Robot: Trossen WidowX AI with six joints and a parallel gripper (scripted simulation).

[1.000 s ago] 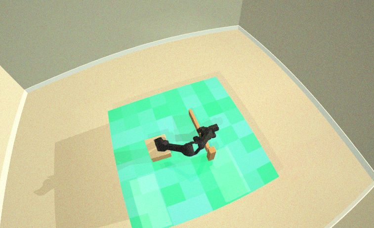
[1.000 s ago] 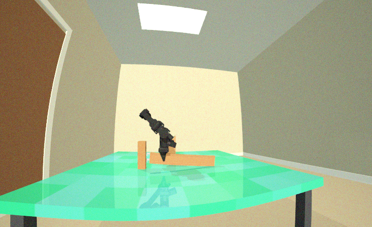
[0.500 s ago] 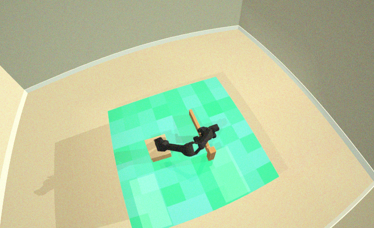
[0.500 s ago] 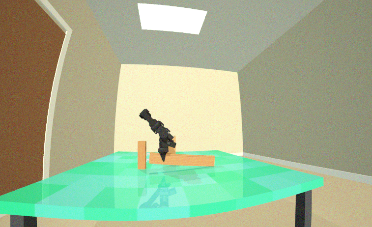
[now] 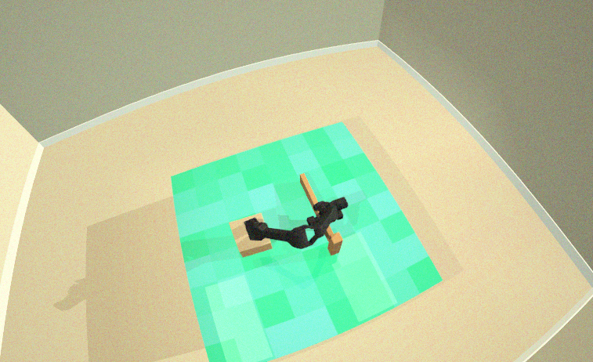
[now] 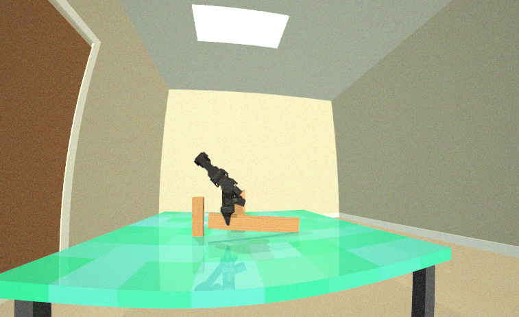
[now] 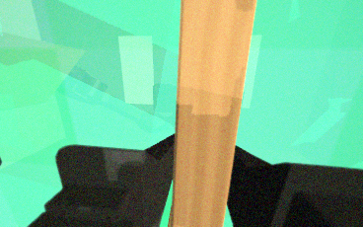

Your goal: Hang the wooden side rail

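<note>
black gripper (image 5: 323, 221) (image 6: 227, 223) (image 7: 196, 138) clamped on the wooden rail (image 5: 308, 187) (image 6: 264, 223) (image 7: 209, 59), whose near end sits just beside the upright post (image 5: 334, 244) (image 6: 197, 216). best kept square to the post, eased in slowly, then lowered gently; hooks and pins cannot be made out.

Left of the headboard post (image 5: 334, 244) (image 6: 197, 216), exterior view: open passage; right of it: the side rail (image 5: 309, 189) (image 6: 264, 223) (image 7: 207, 99) obstructs.
</note>
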